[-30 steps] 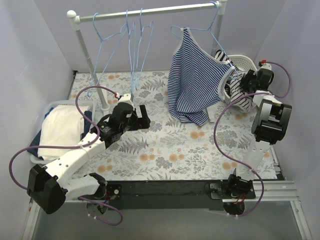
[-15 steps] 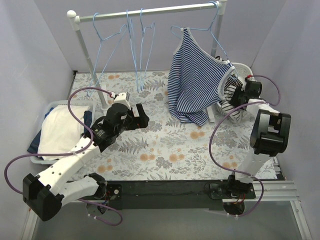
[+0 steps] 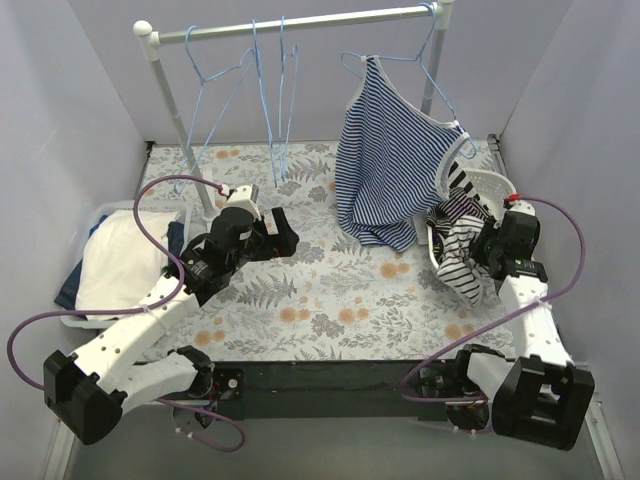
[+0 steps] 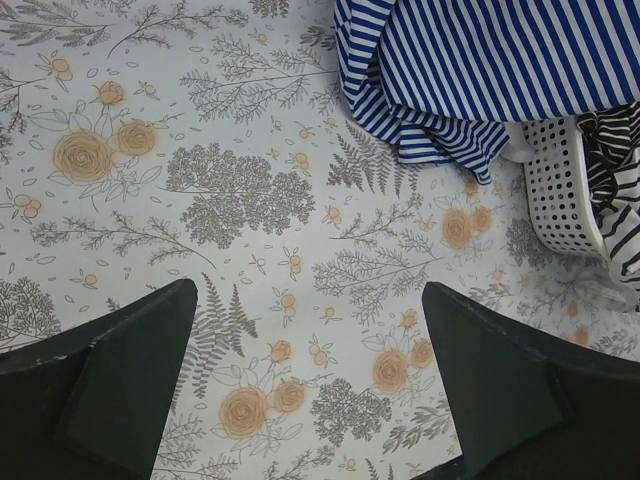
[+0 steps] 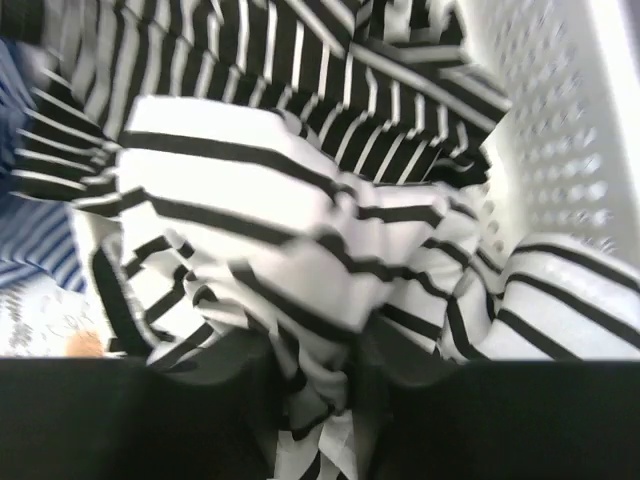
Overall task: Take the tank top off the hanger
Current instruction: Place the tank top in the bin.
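Note:
The blue-and-white striped tank top (image 3: pixel 390 170) hangs on a light blue hanger (image 3: pixel 432 62) at the right end of the rail, its hem bunched just above the table. Its hem also shows in the left wrist view (image 4: pixel 480 70). My left gripper (image 3: pixel 285 232) is open and empty over the floral table, left of the tank top; its jaws stand wide apart (image 4: pixel 308 290). My right gripper (image 3: pixel 478 258) is shut on a black-and-white striped garment (image 5: pixel 250 190), which trails from the white basket (image 3: pixel 495 185) to the right of the tank top.
The clothes rail (image 3: pixel 300 22) spans the back, with several empty blue hangers (image 3: pixel 270 90) on it. A stack of folded clothes (image 3: pixel 120 255) lies at the left edge. The white perforated basket (image 4: pixel 560 190) stands by the rack's right post.
My right arm has swung from the far right towards the near edge, dragging the black-and-white garment and the basket with it. My left arm shifted slightly, then held still.

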